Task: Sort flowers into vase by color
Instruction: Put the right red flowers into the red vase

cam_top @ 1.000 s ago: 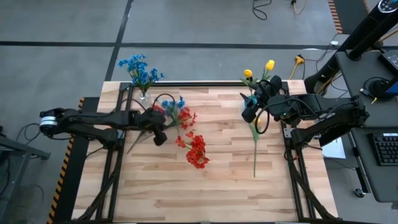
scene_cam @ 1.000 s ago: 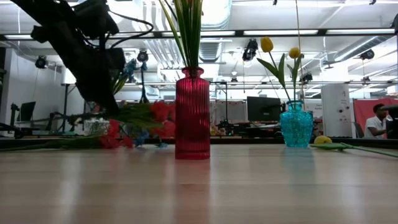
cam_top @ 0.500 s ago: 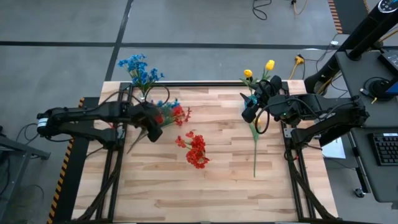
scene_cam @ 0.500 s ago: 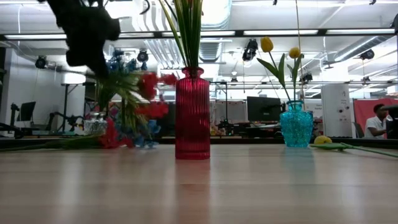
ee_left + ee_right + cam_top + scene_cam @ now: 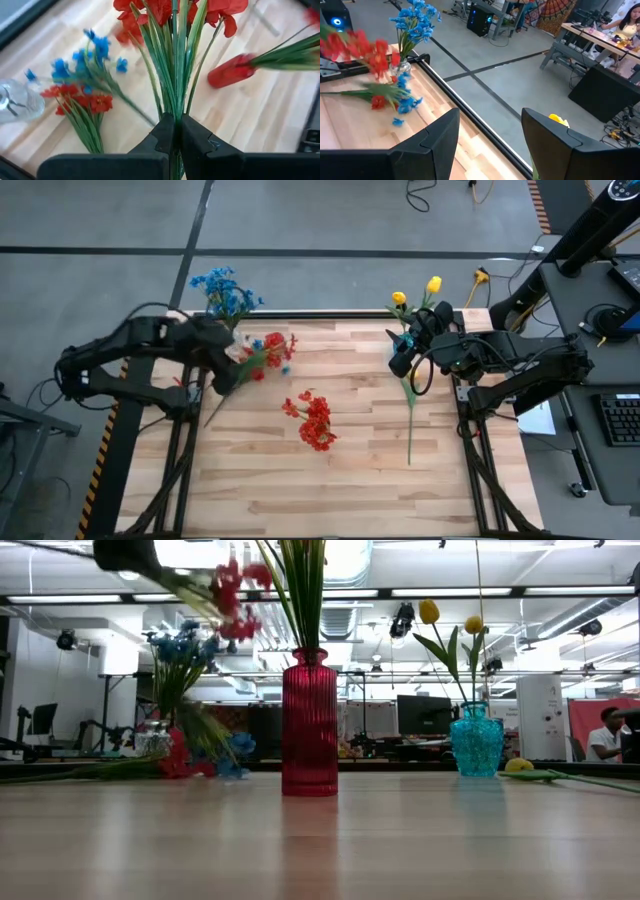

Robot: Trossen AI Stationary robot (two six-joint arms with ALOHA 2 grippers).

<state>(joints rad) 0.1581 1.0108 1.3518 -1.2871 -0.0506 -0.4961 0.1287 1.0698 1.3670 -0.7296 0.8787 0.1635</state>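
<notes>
My left gripper [image 5: 226,370] is shut on a red sprig [image 5: 270,348], which it holds high over the table's far left part; the low view shows its blossoms [image 5: 232,590] above vase height. Below it, a blue sprig [image 5: 95,60] and another red sprig [image 5: 82,100] lie flat on the wood. The red vase [image 5: 310,725] stands mid-table with red flowers [image 5: 316,423] in it. Blue flowers [image 5: 224,292] stand in a clear vase [image 5: 152,743] at the far left corner. Yellow buds [image 5: 416,290] stand in the teal vase [image 5: 477,742]. One yellow flower lies with its stem [image 5: 410,415] on the table. My right gripper [image 5: 490,145] is open, near the teal vase. My left gripper pinches the red sprig's bundle of green stems [image 5: 175,107] between its two fingers, well below the blossoms. The fingers lie across the stems. The sprig is lifted clear of the table and slants down, with its blossoms [image 5: 170,7] toward the red vase.
Black frame rails run along the table's left side [image 5: 185,430] and right side [image 5: 470,450]. Bare wood [image 5: 330,490] fills the near half. A desk with a keyboard [image 5: 620,420] stands to the right of the table. A person [image 5: 605,735] sits in the room behind.
My left gripper has risen from the table with the red sprig, moving toward the far left corner. The sprig has gone from lying among the other flowers to hanging clear above them. The blue sprig and the other red sprig have stayed on the wood.
</notes>
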